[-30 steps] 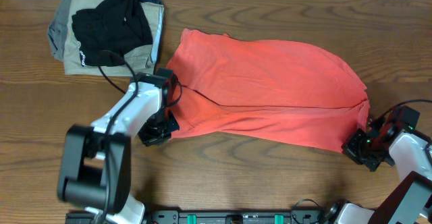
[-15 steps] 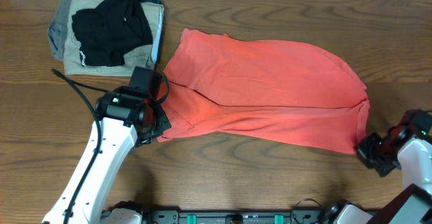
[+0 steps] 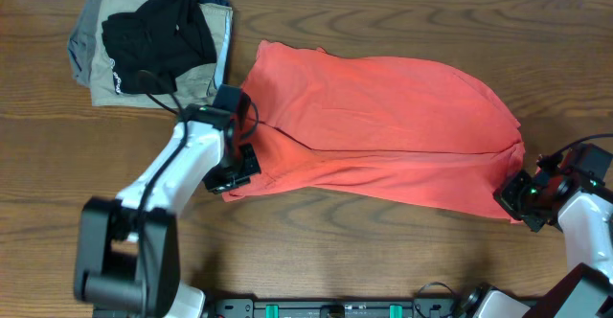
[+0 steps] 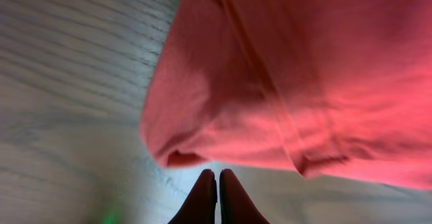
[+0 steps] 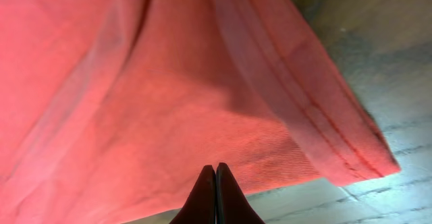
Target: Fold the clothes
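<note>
Overhead: your T-shirt (image 3: 383, 126) lies partly folded, its shape unchanged. The left gripper (image 3: 233, 174) is back at its lower-left corner, the right gripper (image 3: 514, 199) has returned to its lower-right corner after drawing off, and the pile of folded garments (image 3: 144, 50) sits beyond its upper-left edge. Left wrist: fingers pressed together and empty, tips just short of the T-shirt's rolled corner. Right wrist: fingers pressed together at the T-shirt's hem, pinching nothing, so you likely have both corners yet to grasp.

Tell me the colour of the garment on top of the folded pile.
The garment is black, seen best in the overhead view.
</note>
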`<state>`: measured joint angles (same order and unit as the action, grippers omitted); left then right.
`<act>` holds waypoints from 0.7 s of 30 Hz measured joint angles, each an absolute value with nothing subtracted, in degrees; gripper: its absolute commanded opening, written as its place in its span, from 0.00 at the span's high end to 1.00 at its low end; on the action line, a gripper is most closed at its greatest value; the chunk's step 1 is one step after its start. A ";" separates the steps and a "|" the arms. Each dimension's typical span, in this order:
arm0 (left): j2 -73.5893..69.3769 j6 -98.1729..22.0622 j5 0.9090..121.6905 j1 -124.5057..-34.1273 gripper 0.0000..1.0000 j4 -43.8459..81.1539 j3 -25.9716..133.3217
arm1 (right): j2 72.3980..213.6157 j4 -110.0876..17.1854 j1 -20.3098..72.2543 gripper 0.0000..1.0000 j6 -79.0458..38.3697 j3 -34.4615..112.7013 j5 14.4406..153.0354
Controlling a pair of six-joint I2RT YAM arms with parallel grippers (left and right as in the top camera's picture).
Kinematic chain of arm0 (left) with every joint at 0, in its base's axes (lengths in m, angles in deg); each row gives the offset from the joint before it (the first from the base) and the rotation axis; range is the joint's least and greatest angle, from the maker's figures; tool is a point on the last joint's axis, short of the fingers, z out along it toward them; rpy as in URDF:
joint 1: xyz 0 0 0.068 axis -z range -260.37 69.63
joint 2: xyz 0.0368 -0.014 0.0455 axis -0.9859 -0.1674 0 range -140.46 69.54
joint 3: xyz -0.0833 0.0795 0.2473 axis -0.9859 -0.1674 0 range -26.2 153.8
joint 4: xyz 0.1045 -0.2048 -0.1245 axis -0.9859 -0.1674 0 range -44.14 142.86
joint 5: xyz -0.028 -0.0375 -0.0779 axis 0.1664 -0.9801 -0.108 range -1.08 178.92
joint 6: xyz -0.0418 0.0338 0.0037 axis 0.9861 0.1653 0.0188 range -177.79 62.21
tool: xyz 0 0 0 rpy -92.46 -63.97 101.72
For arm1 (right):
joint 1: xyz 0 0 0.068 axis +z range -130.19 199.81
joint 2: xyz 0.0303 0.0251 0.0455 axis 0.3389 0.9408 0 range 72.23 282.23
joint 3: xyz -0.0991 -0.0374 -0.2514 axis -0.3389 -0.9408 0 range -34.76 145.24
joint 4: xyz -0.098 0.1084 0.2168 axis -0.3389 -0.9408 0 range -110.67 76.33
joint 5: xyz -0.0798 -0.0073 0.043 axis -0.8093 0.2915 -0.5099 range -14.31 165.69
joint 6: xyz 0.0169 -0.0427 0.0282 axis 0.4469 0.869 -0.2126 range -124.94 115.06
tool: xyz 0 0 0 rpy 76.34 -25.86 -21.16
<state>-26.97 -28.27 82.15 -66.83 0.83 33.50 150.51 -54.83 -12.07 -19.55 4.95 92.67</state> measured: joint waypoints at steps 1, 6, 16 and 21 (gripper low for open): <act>-28.13 -28.27 82.00 -66.83 0.94 0.98 33.50 | 150.89 -54.59 -12.07 0.99 -19.59 4.95 92.05; -32.54 -28.30 81.95 -66.83 0.94 2.80 33.50 | 154.19 -52.43 -12.09 0.99 -19.70 4.95 90.37; -33.66 -28.30 82.09 -66.83 0.94 4.41 33.50 | 163.43 -48.80 -12.09 0.99 -20.05 7.20 91.09; -33.66 -27.73 84.93 -66.89 0.94 0.31 33.50 | 165.09 -49.50 -12.14 0.99 -21.93 8.53 91.62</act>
